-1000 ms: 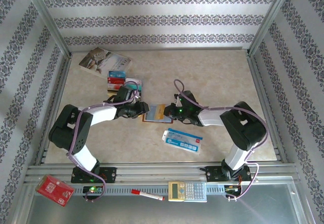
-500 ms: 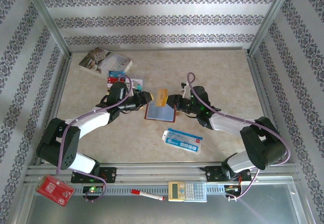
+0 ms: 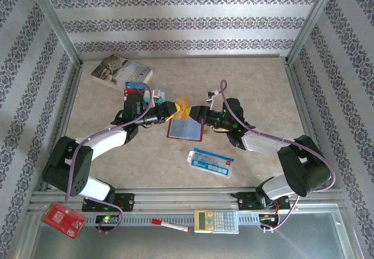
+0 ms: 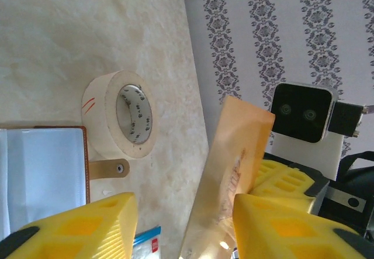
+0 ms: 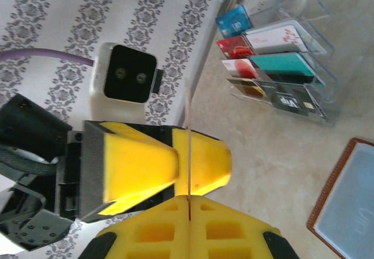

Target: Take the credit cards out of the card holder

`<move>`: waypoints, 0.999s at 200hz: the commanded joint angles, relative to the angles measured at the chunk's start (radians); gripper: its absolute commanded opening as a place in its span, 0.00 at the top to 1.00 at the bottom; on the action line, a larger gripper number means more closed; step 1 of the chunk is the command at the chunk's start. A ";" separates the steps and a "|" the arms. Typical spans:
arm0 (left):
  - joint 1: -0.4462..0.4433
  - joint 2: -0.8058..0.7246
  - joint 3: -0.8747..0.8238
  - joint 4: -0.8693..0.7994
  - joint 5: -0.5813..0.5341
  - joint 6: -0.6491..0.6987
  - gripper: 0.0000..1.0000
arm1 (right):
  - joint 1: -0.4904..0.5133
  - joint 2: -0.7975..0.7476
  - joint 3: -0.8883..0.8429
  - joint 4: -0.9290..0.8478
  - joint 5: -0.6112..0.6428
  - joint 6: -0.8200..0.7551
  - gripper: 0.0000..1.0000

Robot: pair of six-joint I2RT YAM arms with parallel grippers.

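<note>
Now the right tool (image 3: 198,113) is pinching a yellow-gold credit card (image 4: 234,165) in the air near the open card holder (image 3: 184,130) on the tabletop (image 3: 245,83). The left tool (image 3: 169,110) is standing open around it, probably to receive it.

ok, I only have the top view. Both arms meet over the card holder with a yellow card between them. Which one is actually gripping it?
Observer: The right gripper. Its wrist view has the yellow card edge-on, pinched in shut jaws.
Operator: and the left?
Observer: The left gripper has its jaws apart. The card lies against one jaw, with a gap to the other.
Operator: what are the cards near the book sitting in?
Observer: A clear tiered rack. The cards in it are blue, red, white, teal and black, and the black one reads VIP.
</note>
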 commanded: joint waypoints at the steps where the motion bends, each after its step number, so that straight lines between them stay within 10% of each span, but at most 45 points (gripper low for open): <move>1: -0.003 -0.024 -0.019 0.076 0.009 -0.003 0.58 | -0.016 0.011 -0.010 0.099 -0.038 0.037 1.00; 141: -0.001 -0.057 -0.010 0.053 -0.007 0.045 0.97 | -0.033 0.039 -0.026 0.123 -0.047 0.051 1.00; 200: 0.022 -0.111 0.054 -0.290 -0.096 0.231 1.00 | -0.072 -0.006 -0.032 -0.128 0.077 -0.049 0.53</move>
